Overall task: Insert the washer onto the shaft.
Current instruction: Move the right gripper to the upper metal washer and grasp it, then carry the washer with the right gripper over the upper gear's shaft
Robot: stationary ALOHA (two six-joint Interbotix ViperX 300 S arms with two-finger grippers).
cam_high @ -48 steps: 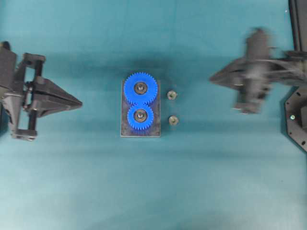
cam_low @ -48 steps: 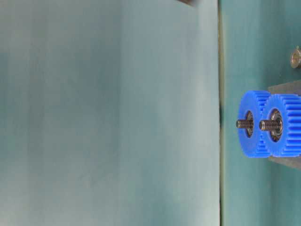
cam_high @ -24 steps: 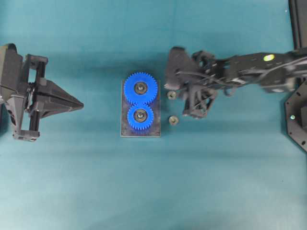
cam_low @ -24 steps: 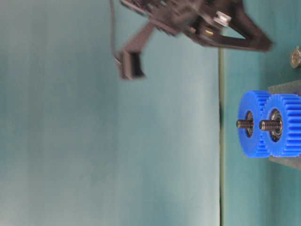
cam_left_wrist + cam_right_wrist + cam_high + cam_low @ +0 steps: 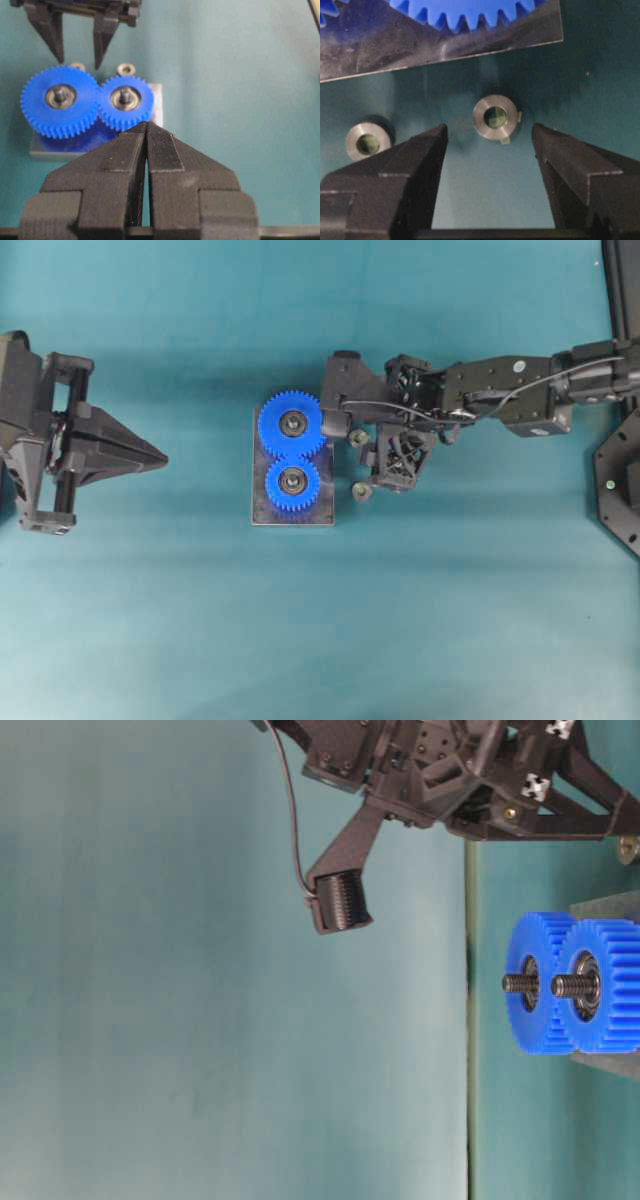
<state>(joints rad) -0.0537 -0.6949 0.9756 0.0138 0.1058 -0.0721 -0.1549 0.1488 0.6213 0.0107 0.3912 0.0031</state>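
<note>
Two blue gears [image 5: 293, 425] [image 5: 293, 481] sit on a dark base plate [image 5: 292, 514], each with a threaded shaft [image 5: 518, 983] [image 5: 568, 985] through its centre. Two metal washers lie flat on the cloth to the plate's right. My right gripper [image 5: 490, 132] is open, low over the cloth, with the washer [image 5: 495, 118] by the larger gear just ahead of its tips and centred between them, untouched. The other washer [image 5: 368, 143] lies outside one finger. My left gripper [image 5: 146, 125] is shut and empty, pointing at the gears from the left [image 5: 160, 455].
The right arm [image 5: 500, 395] stretches in from the right edge, its wrist camera [image 5: 340, 900] hanging above the table. A black frame piece [image 5: 620, 480] sits at the far right. Teal cloth [image 5: 320, 640] covers the table top.
My right arm has swept in from the right to the washer beside the larger gear, and its jaws have opened. The left arm has hardly moved.
</note>
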